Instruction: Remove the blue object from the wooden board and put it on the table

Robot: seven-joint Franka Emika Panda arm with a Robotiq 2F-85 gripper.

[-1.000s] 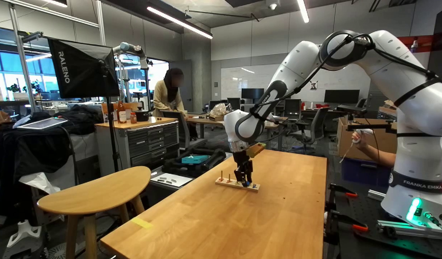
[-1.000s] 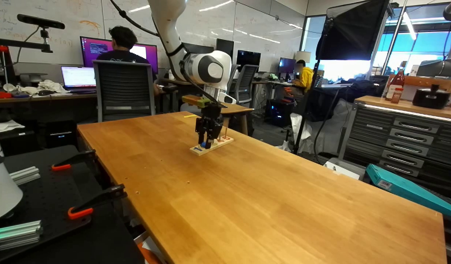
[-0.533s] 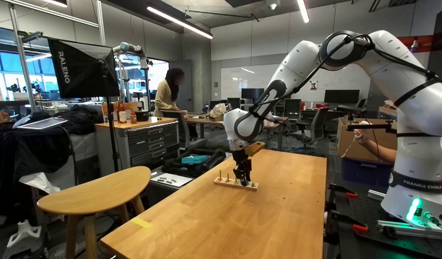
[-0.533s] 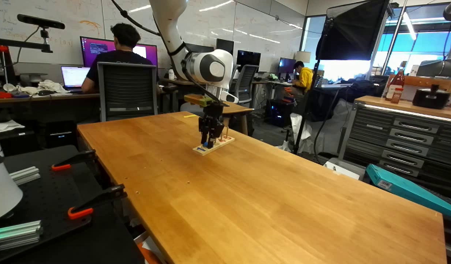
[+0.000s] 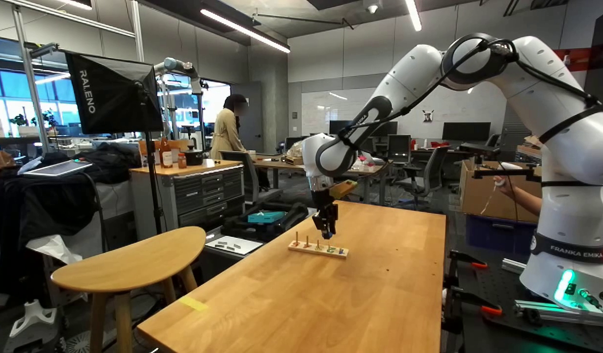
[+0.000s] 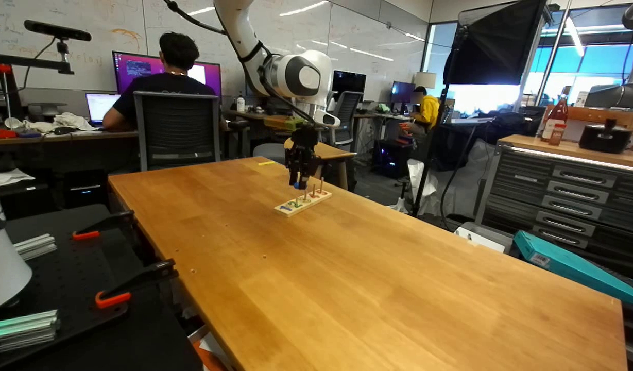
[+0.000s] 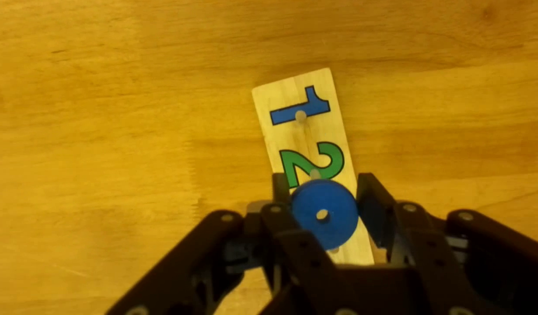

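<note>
The blue object is a round blue disc with a centre hole (image 7: 339, 227) in the wrist view. My gripper (image 7: 324, 197) is shut on it, with one finger on each side. A bit of blue (image 5: 327, 236) shows between the fingertips in both exterior views. The gripper (image 6: 298, 183) holds the disc above the wooden board, clear of the peg tops. The wooden board (image 7: 328, 129) lies on the table (image 7: 120, 109) and has several upright pegs and painted numbers. A blue 1 and a green 2 show in the wrist view; the gripper hides the rest there.
The board's pegs (image 5: 297, 236) stand up near the gripper. A wooden stool (image 5: 134, 260) stands beyond a long table edge. Black clamps with orange parts (image 6: 113, 299) sit at the table edge by the robot base. A softbox lamp (image 5: 115, 93) stands farther off.
My gripper has risen from the board with the blue disc held in it. The disc is off its peg. The board has shifted slightly on the table, and its pegs and numbers show more.
</note>
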